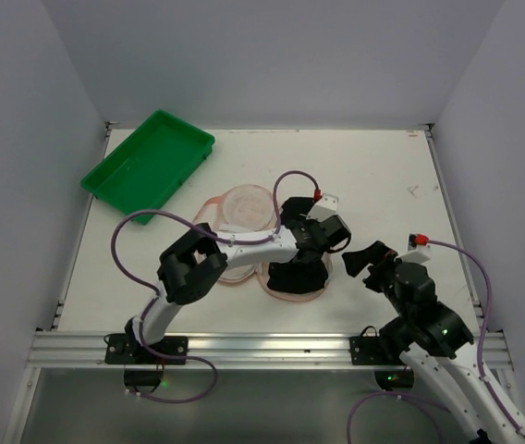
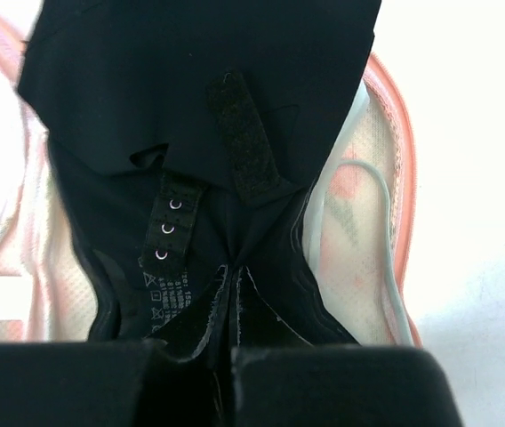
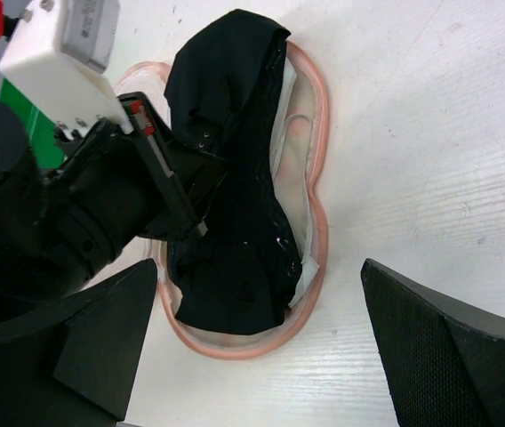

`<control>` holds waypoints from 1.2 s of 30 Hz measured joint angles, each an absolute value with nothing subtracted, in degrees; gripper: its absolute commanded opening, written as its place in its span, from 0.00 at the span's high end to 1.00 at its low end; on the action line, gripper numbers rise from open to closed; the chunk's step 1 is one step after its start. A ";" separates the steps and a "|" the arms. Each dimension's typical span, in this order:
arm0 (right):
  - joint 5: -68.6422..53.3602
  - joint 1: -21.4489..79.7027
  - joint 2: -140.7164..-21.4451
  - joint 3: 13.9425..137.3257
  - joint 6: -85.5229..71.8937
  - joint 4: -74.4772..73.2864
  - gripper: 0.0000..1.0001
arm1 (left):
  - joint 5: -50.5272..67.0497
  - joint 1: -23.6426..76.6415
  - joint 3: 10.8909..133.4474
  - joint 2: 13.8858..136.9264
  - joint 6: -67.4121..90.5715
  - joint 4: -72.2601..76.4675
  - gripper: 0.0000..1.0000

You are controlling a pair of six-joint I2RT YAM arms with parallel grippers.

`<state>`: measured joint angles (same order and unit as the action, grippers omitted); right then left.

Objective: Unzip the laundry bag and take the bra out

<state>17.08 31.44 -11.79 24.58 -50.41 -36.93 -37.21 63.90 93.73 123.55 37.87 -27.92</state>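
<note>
- Right gripper hangs nearest, jaws wide apart and empty, just right of the bag.
- Left gripper is pinched tight on black fabric of the bra, which lies directly under it in the right half of the unzipped bag.
- The bag's long axis runs far-left, toward the tray; the way out is probably straight up.

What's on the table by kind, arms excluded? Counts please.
green plastic tray: 1
laundry bag, unzipped and lying open: 1
bra, black fabric showing, lying in the open bag: 1
Total: 3
</note>
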 measured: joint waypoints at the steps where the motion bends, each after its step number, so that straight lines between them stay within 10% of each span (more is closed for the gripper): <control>1: 17.08 31.42 -11.49 24.49 -50.46 -36.93 0.01 | -37.10 63.90 93.23 122.83 37.87 -27.99 1.00; 23: 17.41 31.42 -8.16 23.73 -50.61 -37.34 0.01 | -37.78 62.57 91.02 98.72 35.22 -31.90 1.00; 36: 17.26 31.44 -8.40 23.64 -50.78 -37.36 0.02 | -40.99 40.47 87.96 70.96 10.87 -24.08 1.00</control>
